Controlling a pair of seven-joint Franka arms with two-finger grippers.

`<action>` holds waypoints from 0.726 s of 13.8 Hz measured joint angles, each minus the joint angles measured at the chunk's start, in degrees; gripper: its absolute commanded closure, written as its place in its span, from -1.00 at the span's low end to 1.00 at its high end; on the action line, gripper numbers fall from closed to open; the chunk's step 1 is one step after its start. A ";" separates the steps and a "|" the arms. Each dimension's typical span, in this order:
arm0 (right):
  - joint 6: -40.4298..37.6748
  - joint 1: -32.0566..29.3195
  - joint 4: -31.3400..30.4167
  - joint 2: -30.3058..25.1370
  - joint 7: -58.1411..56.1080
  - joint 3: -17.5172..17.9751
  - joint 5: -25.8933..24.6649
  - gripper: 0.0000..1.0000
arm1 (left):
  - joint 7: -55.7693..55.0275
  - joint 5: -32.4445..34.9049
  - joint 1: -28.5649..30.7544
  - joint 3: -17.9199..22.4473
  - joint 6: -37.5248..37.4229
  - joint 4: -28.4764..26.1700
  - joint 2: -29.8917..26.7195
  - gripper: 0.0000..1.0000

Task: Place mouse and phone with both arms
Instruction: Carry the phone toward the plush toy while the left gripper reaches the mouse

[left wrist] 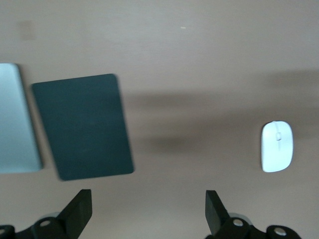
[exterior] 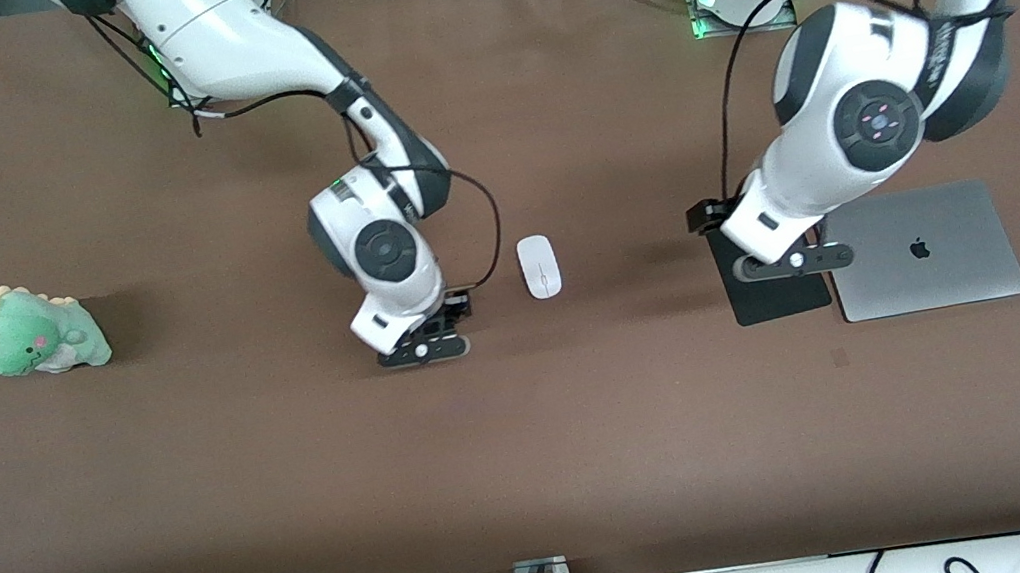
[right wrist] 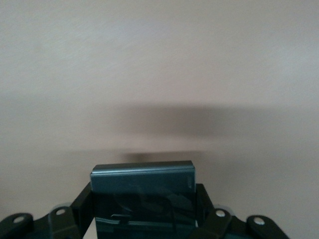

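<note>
The white mouse (exterior: 539,266) lies on the table between the two arms; it also shows in the left wrist view (left wrist: 277,146). My right gripper (exterior: 421,335) hangs low over bare table beside the mouse, toward the right arm's end. It is shut on the black phone (right wrist: 143,191), which stands on edge between its fingers. The phone is hidden under the hand in the front view. My left gripper (exterior: 792,263) is open and empty over the black mouse pad (exterior: 770,300). Its fingers (left wrist: 82,204) stand wide apart.
The mouse pad (left wrist: 82,125) lies beside a closed grey laptop (exterior: 924,250) at the left arm's end; the laptop's edge shows in the left wrist view (left wrist: 17,119). A green dinosaur toy (exterior: 32,333) sits at the right arm's end. The table (exterior: 537,464) is brown.
</note>
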 measured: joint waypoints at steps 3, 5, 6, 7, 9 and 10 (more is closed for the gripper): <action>-2.61 -6.25 -0.31 -2.09 -9.25 -0.13 0.02 0.15 | -5.65 -1.41 -4.32 -0.14 6.01 0.06 3.99 -1.00; -2.87 -10.27 -1.70 -3.83 -13.08 -0.22 0.02 0.15 | -9.96 -1.90 -6.99 -0.23 9.57 0.11 6.48 -1.00; -2.74 -12.14 -2.88 -4.78 -14.51 -0.28 0.02 0.15 | -12.84 -2.00 -8.41 -0.29 11.43 0.15 7.67 -1.00; -2.04 -13.86 -4.56 -5.88 -15.79 -0.36 0.02 0.15 | -15.82 -2.02 -10.10 -0.38 13.41 0.18 8.82 -1.00; 2.90 -17.20 -10.46 -8.77 -18.58 -0.48 0.02 0.16 | -21.20 -2.02 -14.46 -0.49 17.43 0.24 11.24 -1.00; 6.36 -18.73 -14.47 -10.45 -19.69 -0.59 0.02 0.16 | -23.14 -2.02 -16.42 -0.49 19.22 0.23 12.41 -1.00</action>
